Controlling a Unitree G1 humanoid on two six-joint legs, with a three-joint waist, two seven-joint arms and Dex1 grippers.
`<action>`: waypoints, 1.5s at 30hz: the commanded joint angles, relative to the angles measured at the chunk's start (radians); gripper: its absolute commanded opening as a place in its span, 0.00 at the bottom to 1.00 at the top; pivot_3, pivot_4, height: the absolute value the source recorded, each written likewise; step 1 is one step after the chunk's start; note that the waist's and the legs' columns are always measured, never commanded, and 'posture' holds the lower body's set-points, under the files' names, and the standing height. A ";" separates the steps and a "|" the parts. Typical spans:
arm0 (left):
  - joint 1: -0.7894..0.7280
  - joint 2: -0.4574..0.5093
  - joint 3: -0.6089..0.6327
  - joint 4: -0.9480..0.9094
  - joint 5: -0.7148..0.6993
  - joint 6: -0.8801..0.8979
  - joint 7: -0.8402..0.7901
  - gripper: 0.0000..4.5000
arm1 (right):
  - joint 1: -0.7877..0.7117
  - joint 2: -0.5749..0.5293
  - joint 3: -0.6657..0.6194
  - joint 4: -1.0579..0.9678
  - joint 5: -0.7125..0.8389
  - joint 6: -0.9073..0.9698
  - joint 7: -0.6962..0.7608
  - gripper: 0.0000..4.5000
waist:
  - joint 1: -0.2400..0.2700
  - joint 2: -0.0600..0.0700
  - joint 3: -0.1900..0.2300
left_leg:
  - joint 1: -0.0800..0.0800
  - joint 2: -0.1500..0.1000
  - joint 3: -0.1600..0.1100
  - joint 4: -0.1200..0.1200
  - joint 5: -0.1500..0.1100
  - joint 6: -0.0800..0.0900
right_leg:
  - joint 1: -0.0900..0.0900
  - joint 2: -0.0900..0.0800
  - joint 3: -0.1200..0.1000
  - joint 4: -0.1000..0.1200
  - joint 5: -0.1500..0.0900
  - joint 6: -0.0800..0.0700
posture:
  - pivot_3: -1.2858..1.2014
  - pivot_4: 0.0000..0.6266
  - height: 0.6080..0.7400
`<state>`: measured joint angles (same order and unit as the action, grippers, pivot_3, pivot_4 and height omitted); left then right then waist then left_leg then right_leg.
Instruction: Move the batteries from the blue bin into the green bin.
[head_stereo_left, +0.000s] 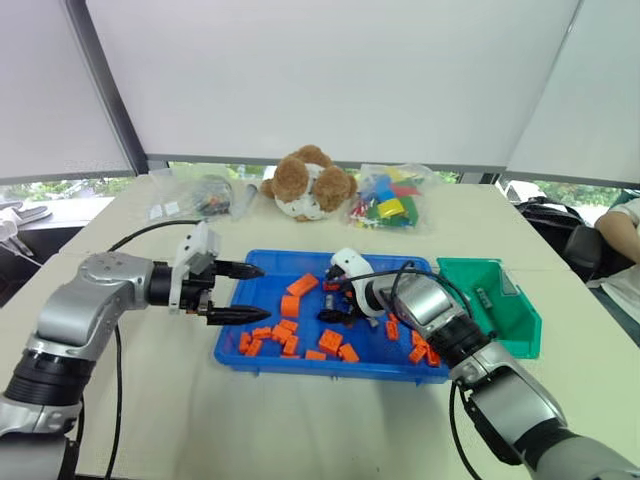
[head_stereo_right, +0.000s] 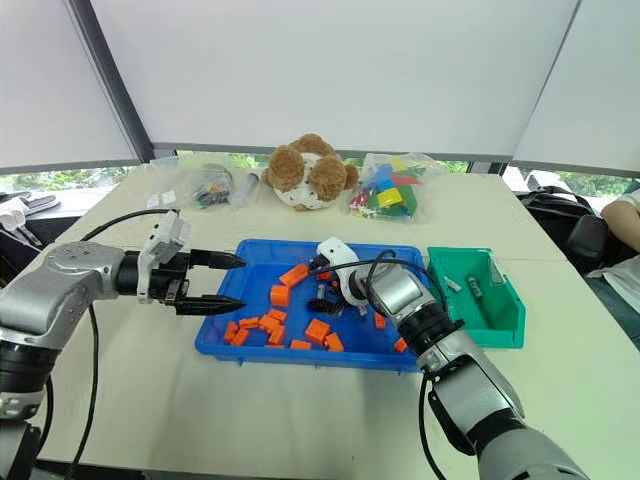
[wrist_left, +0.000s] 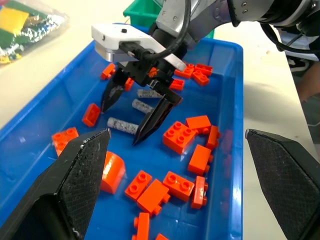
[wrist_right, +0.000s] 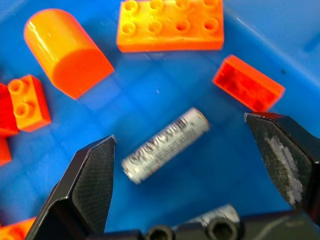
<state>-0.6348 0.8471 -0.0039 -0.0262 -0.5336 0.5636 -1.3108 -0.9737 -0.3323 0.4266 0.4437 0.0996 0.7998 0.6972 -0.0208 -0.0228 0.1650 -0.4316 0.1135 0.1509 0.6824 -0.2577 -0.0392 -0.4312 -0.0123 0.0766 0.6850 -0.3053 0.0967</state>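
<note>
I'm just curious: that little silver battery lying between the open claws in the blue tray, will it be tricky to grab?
Probably a bit. The battery is a smooth round cylinder lying on its side, so a nudge may roll it. It looks rigid, so the open right gripper shouldn't crush it.

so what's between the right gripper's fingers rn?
One battery, lying untouched on the blue bin's floor between the right gripper's open fingers; right wrist view.

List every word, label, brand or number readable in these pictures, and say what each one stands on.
None can be read.
Battery between the open right pincer fingers: dark print runs along its silver wrap, too blurred to read.
Batteries in the green bin: too small to tell.
Clear bag of coloured blocks: no legible label.
</note>
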 joint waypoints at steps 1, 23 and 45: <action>-0.001 0.021 0.038 -0.038 -0.013 0.003 0.006 1.00 | 0.013 0.014 0.012 0.013 -0.038 0.003 0.007 0.99 | 0.001 0.000 0.000 | 0.000 0.000 0.000 0.000 0.000 0.000 | 0.000 0.000 0.000 0.000 0.000 0.000 | 0.52 0.24 0.90; -0.004 0.018 0.025 -0.033 -0.005 -0.007 0.012 1.00 | 0.126 -0.069 -0.165 -0.445 0.025 0.258 0.015 0.01 | 0.005 0.000 0.000 | 0.000 0.000 0.000 0.000 0.000 0.000 | 0.000 0.000 0.000 0.000 0.000 0.000 | 0.52 0.24 0.90; 0.004 0.000 0.016 -0.036 0.005 -0.022 0.012 1.00 | 0.306 -0.049 -0.231 -0.710 0.120 0.592 -0.190 0.86 | 0.003 0.000 0.000 | 0.000 0.000 0.000 0.000 -0.002 0.003 | 0.000 0.000 0.000 0.000 0.000 0.000 | 0.52 0.24 0.90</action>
<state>-0.6271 0.8423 -0.0051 -0.0416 -0.5312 0.5583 -1.3026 -0.6663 -0.3826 0.1952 -0.2473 0.2103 1.4082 0.5145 -0.0173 -0.0229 0.1649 -0.4317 0.1134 0.1513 0.6820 -0.2594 -0.0364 -0.4317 -0.0125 0.0769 0.6848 -0.3054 0.0966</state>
